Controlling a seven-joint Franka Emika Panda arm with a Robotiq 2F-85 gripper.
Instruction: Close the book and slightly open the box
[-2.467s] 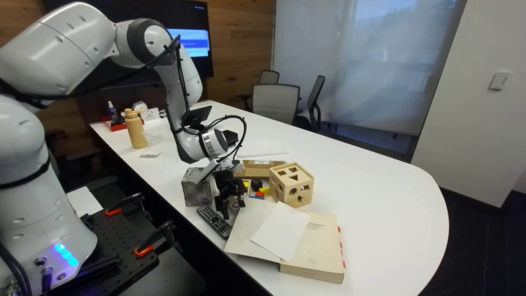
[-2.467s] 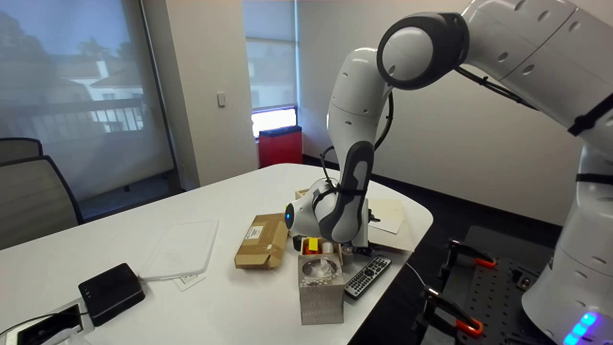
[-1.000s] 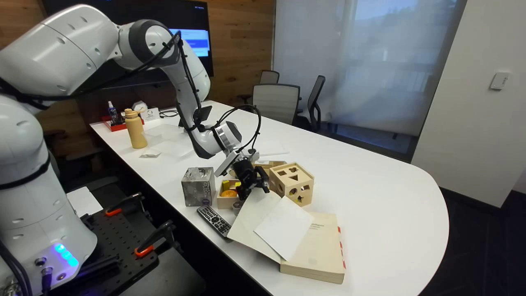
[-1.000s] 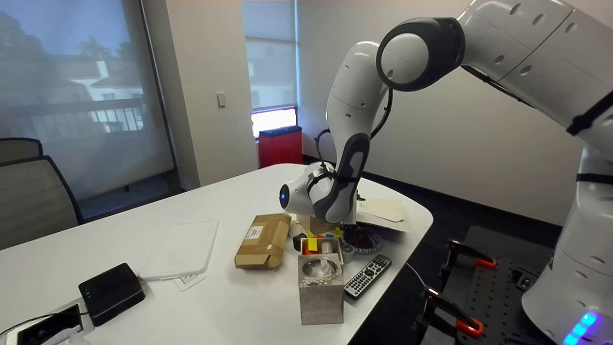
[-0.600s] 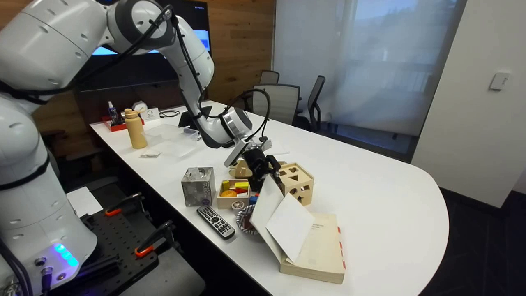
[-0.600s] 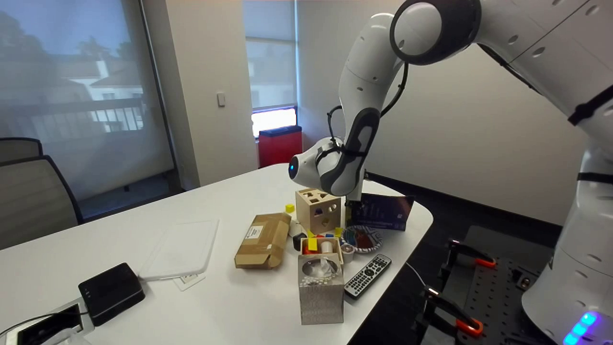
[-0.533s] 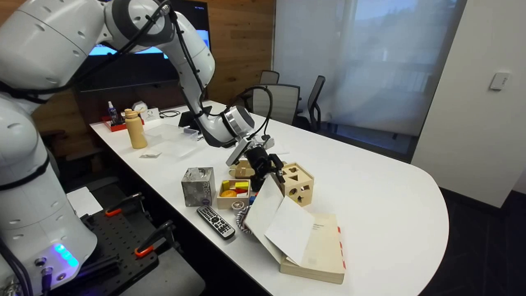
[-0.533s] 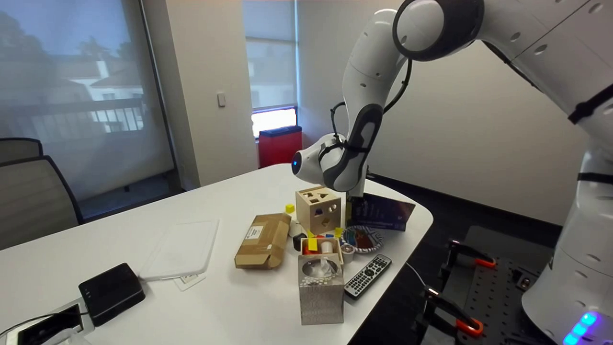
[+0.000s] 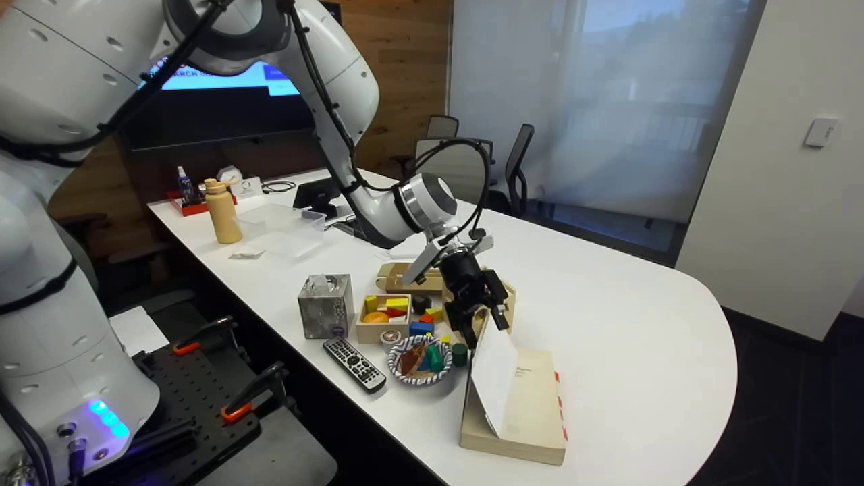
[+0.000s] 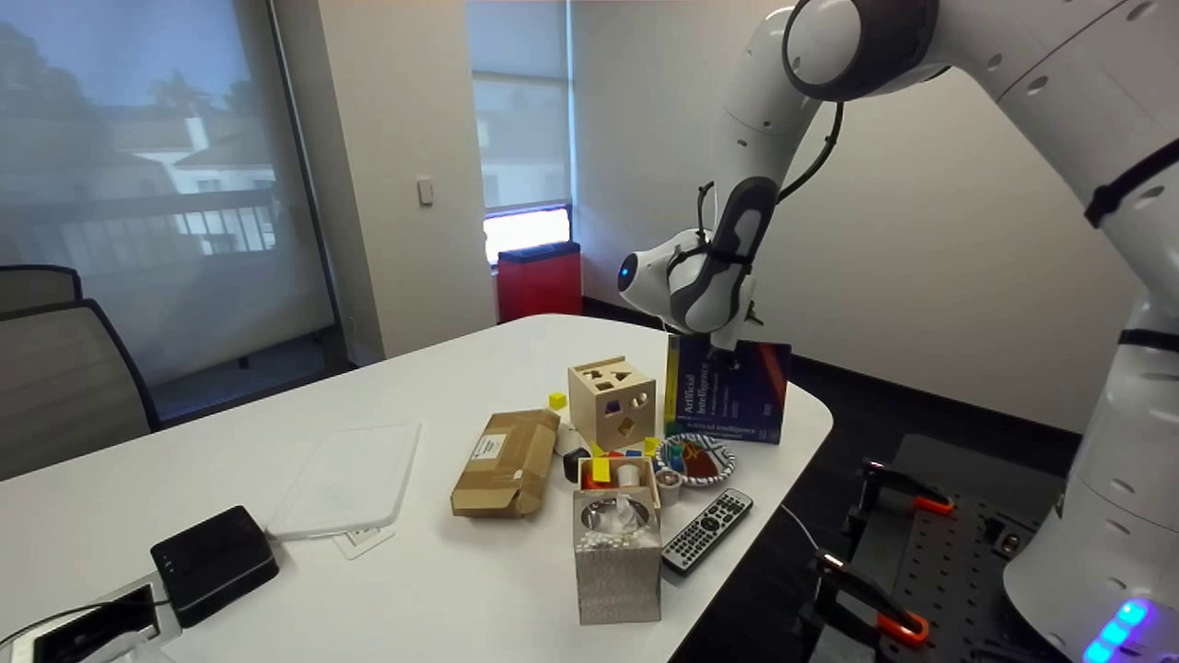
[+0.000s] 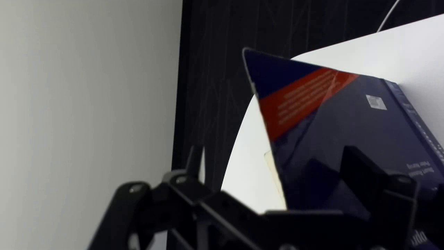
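Observation:
The book (image 9: 533, 405) lies open on the table with its cream pages up. Its dark blue cover (image 10: 737, 396) stands nearly upright, with a loose white sheet (image 9: 496, 381) leaning inside it. My gripper (image 9: 484, 329) is at the cover's top edge. In the wrist view my gripper (image 11: 277, 165) is open, its fingers wide apart. The cover (image 11: 347, 139) edge runs between them, and one finger (image 11: 360, 166) is in front of the blue outer face; contact cannot be told. The wooden box (image 10: 612, 405) stands beside the book, partly hidden by my gripper in an exterior view (image 9: 509, 307).
A patterned bowl (image 9: 420, 378) and a green block (image 9: 460, 354) are beside the book. A block tray (image 9: 381, 334), tissue box (image 9: 326, 310) and remote (image 9: 354, 363) stand along the near edge. A cardboard box (image 10: 505, 462) lies near the wooden box.
The book's cover has swung from lying low to nearly upright, uncovering the bowl. My gripper has moved with it towards the book's page block. The wooden box has not moved.

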